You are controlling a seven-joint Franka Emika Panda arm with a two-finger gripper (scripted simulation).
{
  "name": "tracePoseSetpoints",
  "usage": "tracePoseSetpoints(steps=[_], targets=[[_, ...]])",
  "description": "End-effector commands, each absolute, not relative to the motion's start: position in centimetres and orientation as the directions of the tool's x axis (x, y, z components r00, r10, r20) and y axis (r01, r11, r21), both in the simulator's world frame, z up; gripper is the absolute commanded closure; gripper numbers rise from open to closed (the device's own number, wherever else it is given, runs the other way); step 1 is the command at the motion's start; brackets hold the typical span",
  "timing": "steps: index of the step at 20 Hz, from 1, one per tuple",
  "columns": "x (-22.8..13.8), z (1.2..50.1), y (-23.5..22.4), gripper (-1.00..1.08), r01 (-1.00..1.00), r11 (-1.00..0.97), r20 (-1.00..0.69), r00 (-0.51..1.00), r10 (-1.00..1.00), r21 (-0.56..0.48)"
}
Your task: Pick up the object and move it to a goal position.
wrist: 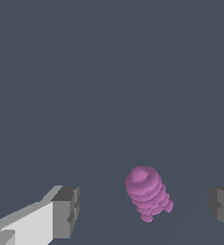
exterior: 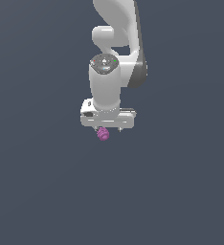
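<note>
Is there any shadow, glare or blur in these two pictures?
Exterior view: flat, even light, no cast shadow under the purple blob or gripper; soft shading on the arm; edges slightly soft. Wrist view: no glare; the blob shows blocky ridges; a finger is cut by the frame.

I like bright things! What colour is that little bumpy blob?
Magenta-purple blob, clearest in the wrist view.

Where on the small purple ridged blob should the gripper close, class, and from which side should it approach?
Grip the purple blob across its ridged middle, coming straight down from above. In the wrist view it already lies between the open gripper fingers, apart from both. Its stacked ridges probably give the pads purchase there, while the rounded ends might slip out.
</note>
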State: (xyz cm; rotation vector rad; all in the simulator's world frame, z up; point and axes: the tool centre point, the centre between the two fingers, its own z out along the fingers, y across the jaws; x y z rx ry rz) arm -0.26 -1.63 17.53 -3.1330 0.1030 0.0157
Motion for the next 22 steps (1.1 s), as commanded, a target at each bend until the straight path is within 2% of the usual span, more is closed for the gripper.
tracePoseSetpoints(steps=[1,10,22], targets=[[-0.3,17.5,-1.6,-0.92,-0.066,-0.998,-0.010,0.998,-0.066,-0.007],[0.7,19.7,-4.9,-0.92,-0.094,-0.995,0.032,0.995,-0.094,0.016],[0.1,18.5,-4.9,-0.92,-0.043,-0.999,0.026,0.999,-0.043,0.015]])
